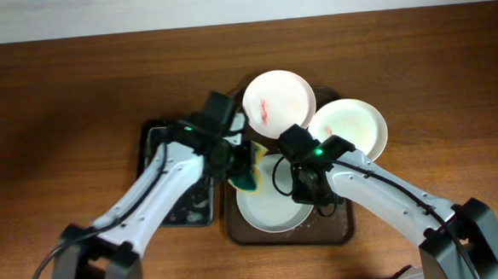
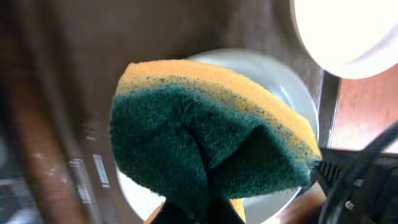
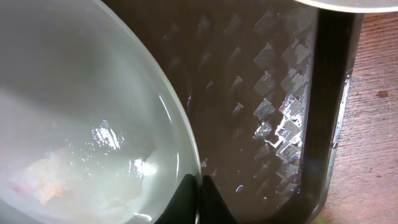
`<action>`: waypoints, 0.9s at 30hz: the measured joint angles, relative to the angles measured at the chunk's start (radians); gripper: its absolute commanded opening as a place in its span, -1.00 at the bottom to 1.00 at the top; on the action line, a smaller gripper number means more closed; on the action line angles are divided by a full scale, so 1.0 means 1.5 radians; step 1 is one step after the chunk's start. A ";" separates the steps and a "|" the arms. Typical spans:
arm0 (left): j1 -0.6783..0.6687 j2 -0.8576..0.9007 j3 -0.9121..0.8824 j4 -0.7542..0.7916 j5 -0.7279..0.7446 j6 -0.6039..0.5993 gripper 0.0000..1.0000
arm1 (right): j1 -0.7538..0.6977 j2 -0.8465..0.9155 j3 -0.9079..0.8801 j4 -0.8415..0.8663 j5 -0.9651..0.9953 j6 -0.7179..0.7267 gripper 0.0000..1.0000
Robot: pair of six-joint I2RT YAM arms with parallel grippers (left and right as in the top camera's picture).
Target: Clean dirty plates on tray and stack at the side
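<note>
From the overhead camera I saw the tray (image 1: 337, 226) in the middle of the table (image 1: 67, 89) with all three plates on or over it. The far plate (image 1: 279, 104) sat at the top with a red smear in its middle. The right plate (image 1: 351, 128) hung over the tray's right edge, just beside the far one. The near plate (image 1: 270, 208) lay at the front of the tray. The left gripper (image 1: 244, 170) held the sponge (image 1: 249, 180) above the near plate's upper left rim. The right gripper (image 1: 307, 194) was at that plate's right rim. The small black tray (image 1: 153, 143) lay just left of the brown one.

On the left wrist camera the sponge (image 2: 211, 137) filled the view, green side toward me with the yellow layer behind. It was pinched from below by the closed fingers, which were mostly out of shot. The near plate (image 2: 283, 81) lay beneath it.

On the right wrist camera the fingertips (image 3: 198, 199) were clamped together on the rim of the near plate (image 3: 81, 118), which looked wet, with a faint pinkish trace low on the left. Beside it I saw the tray's patterned floor (image 3: 261, 87).
</note>
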 measured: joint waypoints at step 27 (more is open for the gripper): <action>-0.139 0.177 0.016 -0.064 -0.270 -0.120 -1.00 | -0.051 0.012 -0.011 0.091 -0.206 -0.174 -0.77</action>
